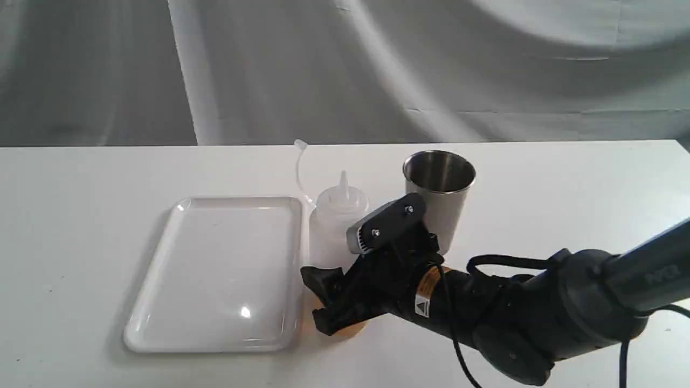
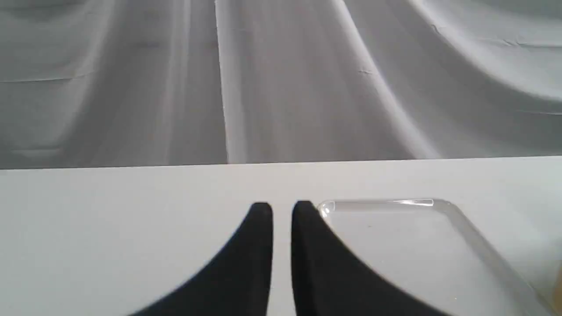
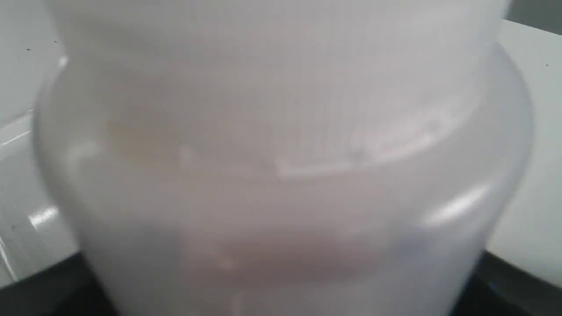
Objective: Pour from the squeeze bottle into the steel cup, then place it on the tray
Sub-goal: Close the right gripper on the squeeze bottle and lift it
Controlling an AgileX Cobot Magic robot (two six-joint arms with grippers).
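The squeeze bottle [image 1: 335, 226] stands upright on the table between the tray [image 1: 161, 302] and the steel cup [image 1: 439, 194]. Its nozzle points up and the cap strap curls to the back left; amber liquid shows at its base. My right gripper [image 1: 319, 302] reaches in from the right, its black fingers [image 3: 44, 289] closed on both sides of the lower body. The bottle [image 3: 281, 166] fills the right wrist view. My left gripper [image 2: 282, 209] hovers well above the table by the tray's corner [image 2: 395, 204], shut and holding nothing; the exterior view does not show it.
The white table [image 1: 566, 183] ends at a grey cloth backdrop [image 1: 345, 70]. The right arm and its cable [image 1: 458, 345] lie low across the front right. The cup stands just behind the gripper's wrist.
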